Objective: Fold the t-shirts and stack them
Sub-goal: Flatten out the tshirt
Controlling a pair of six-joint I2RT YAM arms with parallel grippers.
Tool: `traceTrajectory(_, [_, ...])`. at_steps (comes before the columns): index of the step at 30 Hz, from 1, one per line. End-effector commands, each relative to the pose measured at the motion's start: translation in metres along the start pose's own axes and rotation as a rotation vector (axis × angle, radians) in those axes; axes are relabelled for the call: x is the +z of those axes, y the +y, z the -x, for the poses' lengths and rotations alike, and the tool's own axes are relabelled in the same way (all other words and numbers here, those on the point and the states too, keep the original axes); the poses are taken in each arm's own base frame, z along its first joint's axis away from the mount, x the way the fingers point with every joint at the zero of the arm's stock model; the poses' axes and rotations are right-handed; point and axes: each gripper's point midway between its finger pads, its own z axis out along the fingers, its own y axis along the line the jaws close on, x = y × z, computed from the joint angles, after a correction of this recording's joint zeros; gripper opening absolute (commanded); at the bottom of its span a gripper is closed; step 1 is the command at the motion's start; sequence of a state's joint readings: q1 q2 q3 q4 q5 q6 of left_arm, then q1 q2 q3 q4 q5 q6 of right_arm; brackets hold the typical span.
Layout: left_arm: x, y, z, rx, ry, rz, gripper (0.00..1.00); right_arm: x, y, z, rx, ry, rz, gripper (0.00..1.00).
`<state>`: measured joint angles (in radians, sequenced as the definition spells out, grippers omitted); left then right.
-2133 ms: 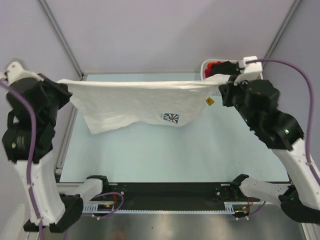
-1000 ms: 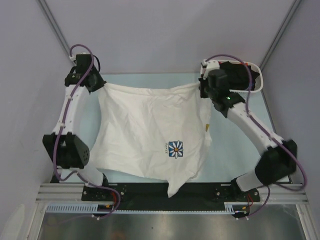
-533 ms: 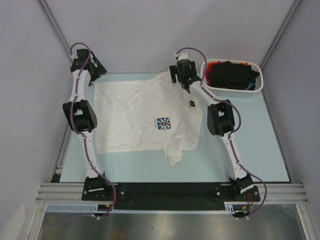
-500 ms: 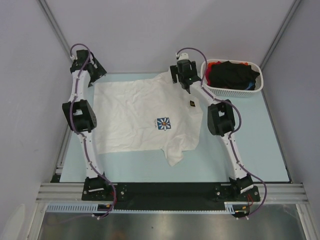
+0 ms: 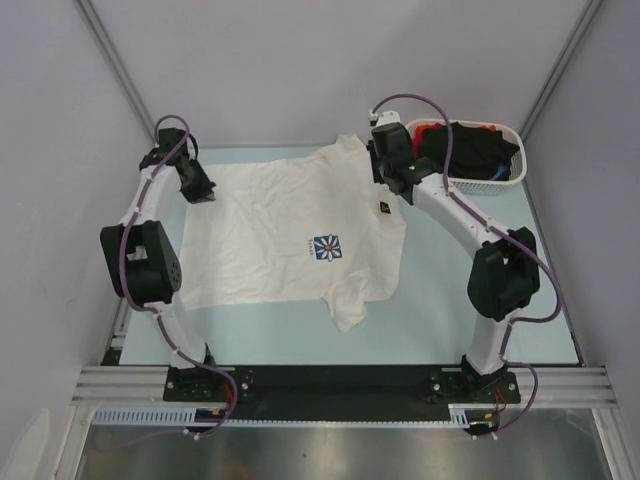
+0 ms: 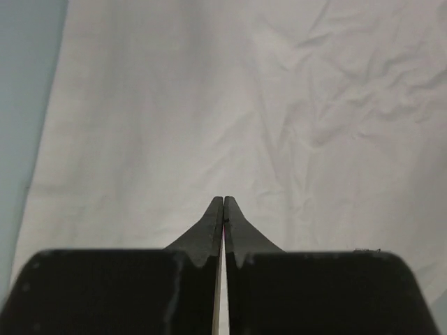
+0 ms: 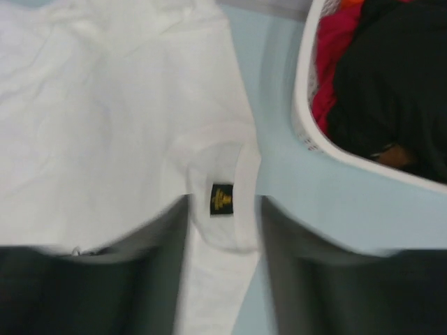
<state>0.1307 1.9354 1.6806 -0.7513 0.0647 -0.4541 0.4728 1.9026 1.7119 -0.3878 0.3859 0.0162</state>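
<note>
Top external view: our white t-shirt lies spread flat on the bench, daisy print facing up. We see the left gripper pressed together above its far left corner and the right gripper spread over the collar label. Black and red t-shirts sit in the basket.
</note>
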Motion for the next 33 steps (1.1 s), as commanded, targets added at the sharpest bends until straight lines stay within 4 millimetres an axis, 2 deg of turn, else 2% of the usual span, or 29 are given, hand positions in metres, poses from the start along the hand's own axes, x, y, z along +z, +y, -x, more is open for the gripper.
traceTrajectory(1, [-0.005,-0.007,-0.048,0.065,0.100,-0.010,0.00,-0.017,0.024,-0.074,0.083,0.232,0.151,0.00])
traceTrajectory(2, [-0.002,-0.006,-0.056,0.059,0.125,-0.007,0.00,-0.015,0.027,-0.089,0.094,0.268,0.160,0.00])
traceTrajectory(3, [0.004,-0.003,-0.070,0.052,0.167,0.003,0.00,-0.015,0.037,-0.097,0.103,0.298,0.214,0.00])
traceTrajectory(7, [0.010,0.001,-0.101,0.084,0.256,0.038,0.00,-0.005,0.062,-0.124,0.098,0.428,0.307,0.00])
traceTrajectory(8, [0.012,0.005,-0.106,0.093,0.263,0.063,0.00,0.006,0.073,-0.130,0.098,0.457,0.341,0.00])
traceTrajectory(9, [0.014,0.009,-0.119,0.099,0.304,0.078,0.00,0.002,0.076,-0.143,0.085,0.525,0.354,0.00])
traceTrajectory(11, [0.016,0.014,-0.128,0.110,0.330,0.099,0.00,0.011,0.088,-0.152,0.079,0.560,0.389,0.00])
traceTrajectory(12, [0.015,0.020,-0.135,0.112,0.353,0.128,0.00,0.008,0.087,-0.159,0.075,0.603,0.384,0.00])
traceTrajectory(14, [0.014,0.027,-0.136,0.119,0.347,0.157,0.00,0.009,0.090,-0.166,0.067,0.626,0.396,0.00])
traceTrajectory(17, [0.015,0.037,-0.144,0.129,0.379,0.200,0.00,0.009,0.089,-0.172,0.060,0.647,0.392,0.00])
traceTrajectory(19, [0.017,0.046,-0.148,0.139,0.410,0.248,0.00,0.011,0.086,-0.184,0.051,0.693,0.383,0.00])
traceTrajectory(21, [0.020,0.055,-0.160,0.143,0.469,0.289,0.00,0.010,0.083,-0.203,0.030,0.774,0.368,0.00])
traceTrajectory(22, [0.020,0.051,-0.169,0.166,0.485,0.299,0.00,0.011,0.083,-0.206,0.020,0.789,0.367,0.00])
traceTrajectory(28, [0.013,0.072,-0.193,0.158,0.571,0.395,0.00,-0.002,0.063,-0.229,-0.020,0.900,0.264,0.00])
traceTrajectory(33, [0.001,0.089,-0.216,0.158,0.631,0.443,0.00,-0.022,0.047,-0.256,-0.023,1.018,0.199,0.00])
